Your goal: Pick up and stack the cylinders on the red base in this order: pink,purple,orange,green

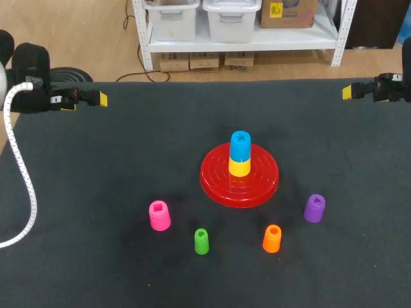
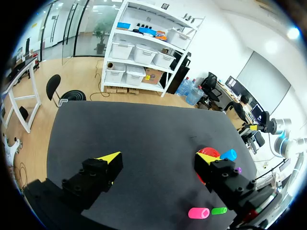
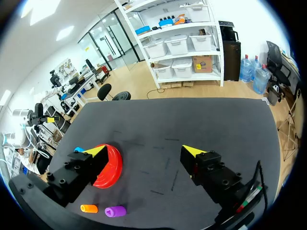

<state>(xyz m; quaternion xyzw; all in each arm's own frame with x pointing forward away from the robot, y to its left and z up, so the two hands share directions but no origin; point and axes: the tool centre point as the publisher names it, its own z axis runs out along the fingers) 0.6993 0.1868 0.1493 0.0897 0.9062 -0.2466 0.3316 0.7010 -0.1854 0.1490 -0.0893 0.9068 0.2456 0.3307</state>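
The red base [image 1: 212, 183] sits mid-table with a yellow cylinder [image 1: 239, 167] and a blue cylinder [image 1: 241, 146] stacked on its post. In front of it stand the pink cylinder [image 1: 159, 215], green cylinder [image 1: 201, 241], orange cylinder [image 1: 272, 238] and purple cylinder [image 1: 314, 208]. My left gripper [image 1: 103, 99] hovers open at the far left edge; my right gripper [image 1: 347, 92] hovers open at the far right edge. Both are empty. The left gripper [image 2: 158, 159] faces the base [image 2: 209, 151], pink [image 2: 197, 212] and green [image 2: 219, 210]. The right gripper [image 3: 145, 151] faces the base [image 3: 109, 167], orange [image 3: 89, 208] and purple [image 3: 115, 211].
A dark table [image 1: 128, 160] fills the scene. A white cable [image 1: 18, 173] hangs along the left arm at the table's left edge.
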